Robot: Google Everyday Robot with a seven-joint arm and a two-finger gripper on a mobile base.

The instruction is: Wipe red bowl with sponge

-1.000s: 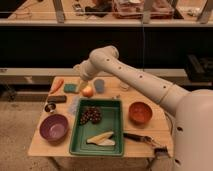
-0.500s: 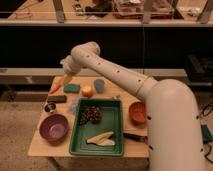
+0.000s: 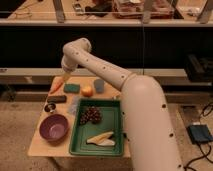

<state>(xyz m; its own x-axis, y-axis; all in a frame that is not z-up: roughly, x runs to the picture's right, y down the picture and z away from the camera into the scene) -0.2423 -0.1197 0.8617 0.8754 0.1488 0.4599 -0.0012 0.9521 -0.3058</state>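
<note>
The robot's white arm (image 3: 145,115) had swung left since half a second earlier. Its bulk filled the near right of the table (image 3: 39,146) and covered the spot beside the green tray (image 3: 81,143) where the red bowl had shown. That bowl was now hidden, well to the right of the gripper and nearer the camera. Near of the gripper sat a black bar, then a purple bowl. The gripper (image 3: 64,77) had moved from over the back middle to the back left corner. It hung with jaws spread wide and nothing seen between them, well above a carrot (image 3: 56,85). The teal sponge (image 3: 71,88) lay just beside it, slightly nearer and to its right, with an orange fruit (image 3: 87,91) and a grey-blue cup (image 3: 99,85) further right.
</note>
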